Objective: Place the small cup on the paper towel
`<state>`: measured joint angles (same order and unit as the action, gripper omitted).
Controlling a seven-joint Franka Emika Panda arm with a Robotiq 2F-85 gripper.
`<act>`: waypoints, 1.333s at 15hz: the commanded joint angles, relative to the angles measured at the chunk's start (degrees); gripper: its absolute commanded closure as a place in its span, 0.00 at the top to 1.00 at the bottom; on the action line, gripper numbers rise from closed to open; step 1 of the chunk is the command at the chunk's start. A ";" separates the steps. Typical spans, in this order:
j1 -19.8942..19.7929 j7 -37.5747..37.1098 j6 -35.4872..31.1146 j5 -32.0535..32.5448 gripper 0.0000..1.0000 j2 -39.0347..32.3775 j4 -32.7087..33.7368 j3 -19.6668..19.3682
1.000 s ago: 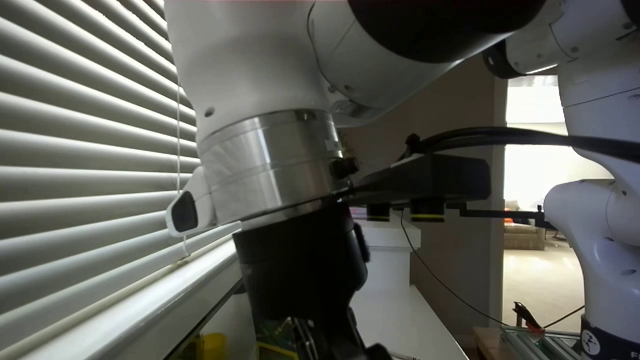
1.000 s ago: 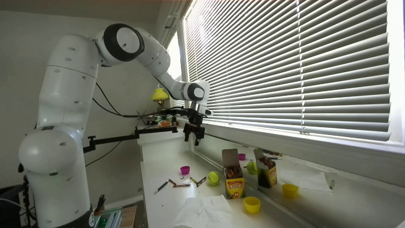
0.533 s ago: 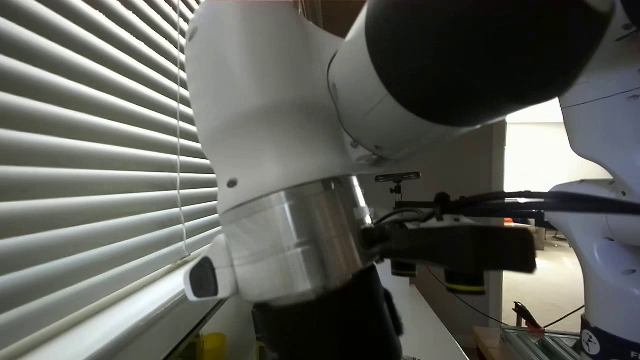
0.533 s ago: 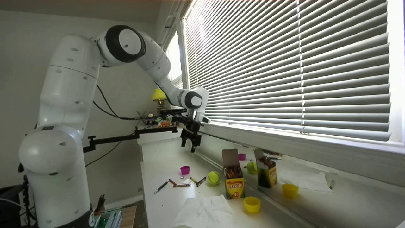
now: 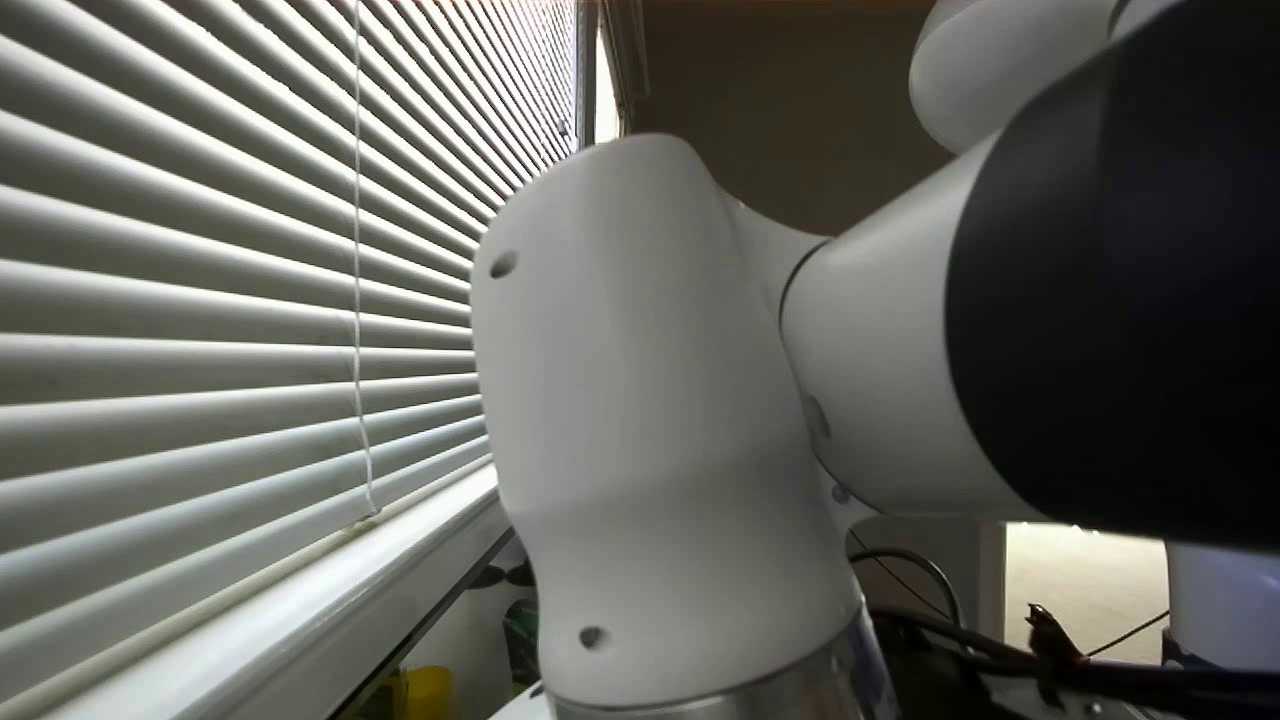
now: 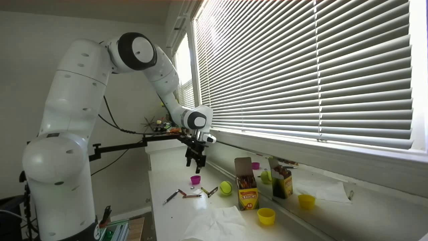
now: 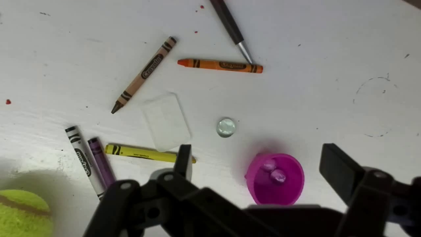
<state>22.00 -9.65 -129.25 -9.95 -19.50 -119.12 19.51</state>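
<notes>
My tool (image 7: 257,161) is black, the small cup (image 7: 275,191) magenta, the paper towel (image 6: 215,223) white; I see a yellow-green ball (image 7: 24,219) and an orange crayon (image 7: 210,64) banded in black.

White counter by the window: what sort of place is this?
Probably a home, though an office is possible: there are slatted window blinds, plus a crayon box and tennis ball on the white counter.

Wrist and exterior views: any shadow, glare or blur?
Wrist view: soft shadow beside the small cup, lettering readable on the brown crayon, gripper dark; in an exterior view, window light glares through the blinds; in an exterior view, a thick cable looks slightly blurred.
</notes>
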 commanded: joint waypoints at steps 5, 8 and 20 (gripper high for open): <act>3.92 -3.17 -8.11 4.00 1.00 -3.29 -2.03 -0.92; 5.53 -5.86 -11.29 6.43 1.00 -3.56 -2.11 -1.99; 7.11 -10.27 -16.34 8.80 0.60 -5.12 -1.72 -4.44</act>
<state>27.99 -17.29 -144.20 -3.30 -23.68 -121.30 15.92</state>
